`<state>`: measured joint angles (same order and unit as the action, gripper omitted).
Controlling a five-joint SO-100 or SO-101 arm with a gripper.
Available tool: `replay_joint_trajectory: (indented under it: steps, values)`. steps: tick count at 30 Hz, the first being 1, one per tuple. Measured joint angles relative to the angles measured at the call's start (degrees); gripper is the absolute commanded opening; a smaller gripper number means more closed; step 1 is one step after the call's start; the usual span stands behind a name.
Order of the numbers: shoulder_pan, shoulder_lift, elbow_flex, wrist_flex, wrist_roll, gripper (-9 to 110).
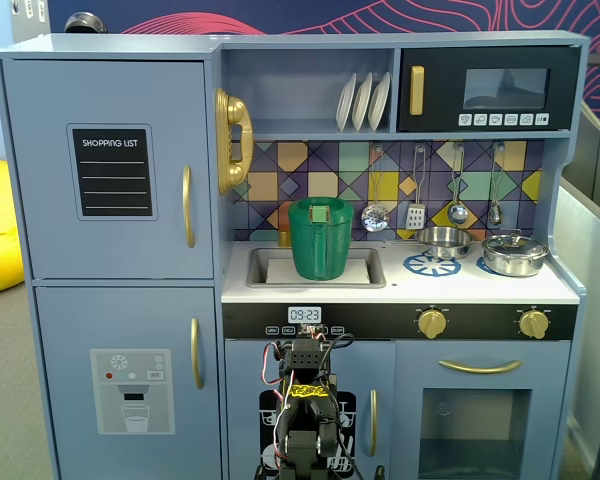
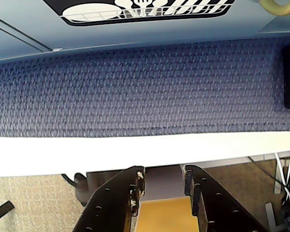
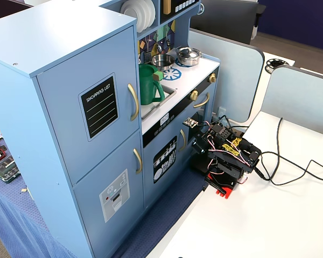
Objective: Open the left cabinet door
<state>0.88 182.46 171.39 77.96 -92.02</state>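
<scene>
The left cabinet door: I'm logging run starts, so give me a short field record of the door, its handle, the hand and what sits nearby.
door: left cabinet door, blue-grey, shut flush
panel: black SHOPPING LIST chalkboard on its front
handle: vertical gold handle at the door's right edge in a fixed view, untouched
hand: hand folded low in front of the dish-rack door, jaws slightly apart, holding nothing
hand to handle: well apart, hand far below it
nearby: green pitcher standing in the sink

One fixed view frontal, another oblique above; wrist view close, facing floor.
</scene>
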Motion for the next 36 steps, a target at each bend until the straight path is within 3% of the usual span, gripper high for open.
replay_joint_trajectory:
  steps: [13, 17, 21, 29, 36]
  values:
    - [0.0, 0.0, 0.2, 0.5, -3.6, 0]
    - [-6.4, -0.8, -1.5, -1.7, -1.3, 0]
    - [-17.1, -5.8, -9.4, -12.0, 0.4, 0]
    - [-34.5, -22.6, -33.2, -37.4, -6.5, 2]
    - [-43.5, -37.4, -50.6, -62.3, -6.1, 13]
